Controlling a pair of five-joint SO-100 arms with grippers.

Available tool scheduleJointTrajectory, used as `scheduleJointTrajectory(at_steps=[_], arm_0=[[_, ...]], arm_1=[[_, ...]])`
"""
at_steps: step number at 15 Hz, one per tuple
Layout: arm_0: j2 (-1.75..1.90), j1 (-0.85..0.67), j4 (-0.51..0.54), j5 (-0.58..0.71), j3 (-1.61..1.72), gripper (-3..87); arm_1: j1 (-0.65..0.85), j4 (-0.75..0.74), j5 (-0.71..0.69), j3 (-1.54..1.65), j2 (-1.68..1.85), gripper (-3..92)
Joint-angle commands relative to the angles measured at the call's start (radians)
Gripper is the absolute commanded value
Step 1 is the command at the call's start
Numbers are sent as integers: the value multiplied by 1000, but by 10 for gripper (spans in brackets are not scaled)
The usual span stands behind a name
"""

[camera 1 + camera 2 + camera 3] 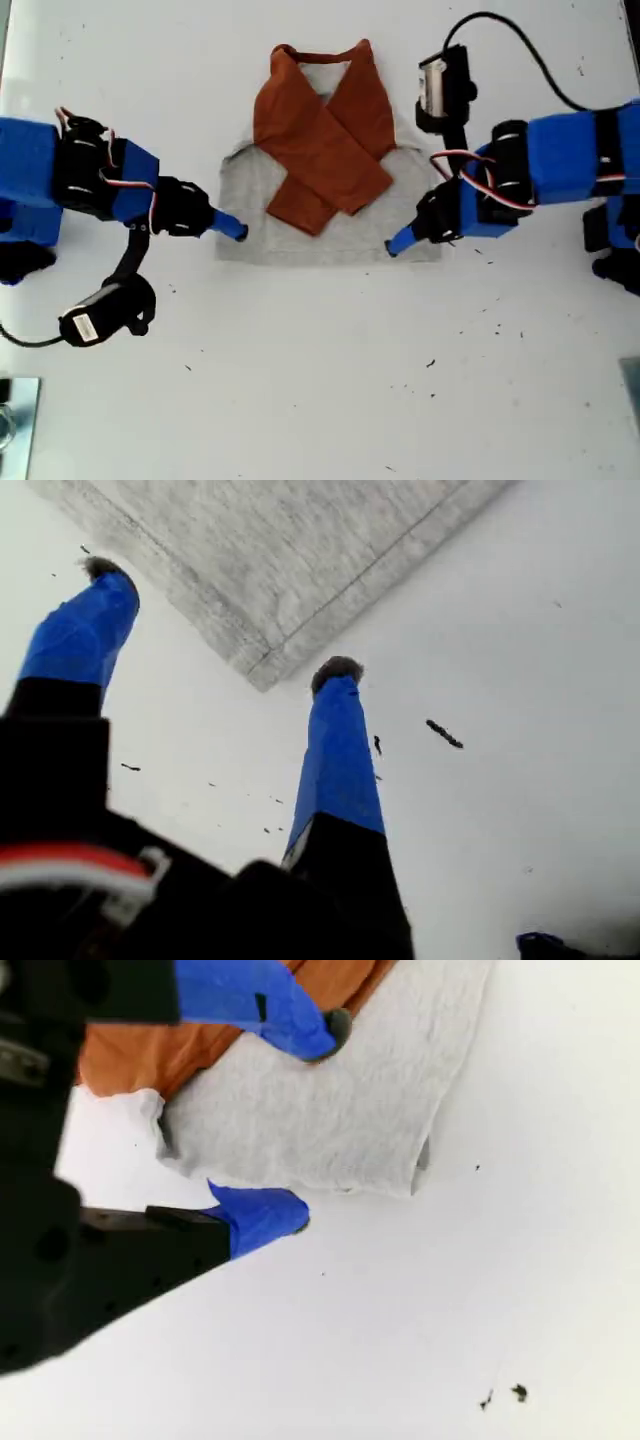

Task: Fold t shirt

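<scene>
The t shirt [330,235] lies flat at the middle of the white table, grey body down. Its rust-orange sleeves [325,150] are crossed over the chest. My first gripper [395,245] reaches in from the exterior view's right, over the shirt's lower corner on that side. It is open [220,618], and the grey corner [262,660] shows between its blue fingers [340,750]. My second gripper [235,228] comes from the exterior view's left, at the shirt's side edge. It is open too [315,1125]: one fingertip [325,1030] is over the cloth and the other [285,1215] is off it.
Both arms' blue bodies flank the shirt. Their cameras [100,318] [440,85] stick out sideways, trailing black cables [540,60]. Dark specks [500,315] dot the table. A metal piece [15,420] sits at the exterior view's lower left corner.
</scene>
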Motion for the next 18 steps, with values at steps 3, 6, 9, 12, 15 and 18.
scheduleJointTrajectory(at_steps=[3,6,9,12,15,18], arm_0=[[-202,-71,-156,58,-18,242],[-374,-55,-179,81,-117,1],[-367,28,-147,77,-213,-3],[-247,161,-72,46,-268,-3],[-181,299,-26,-41,-262,-3],[-155,345,-40,-67,-258,-3]], arm_1=[[11,-218,-48,127,-35,288],[15,-302,-63,153,-152,49],[-26,-322,-60,101,-156,32],[-127,-158,-71,-5,-6,32],[-272,-60,-48,-34,249,31],[-301,-23,-61,-109,285,31]])
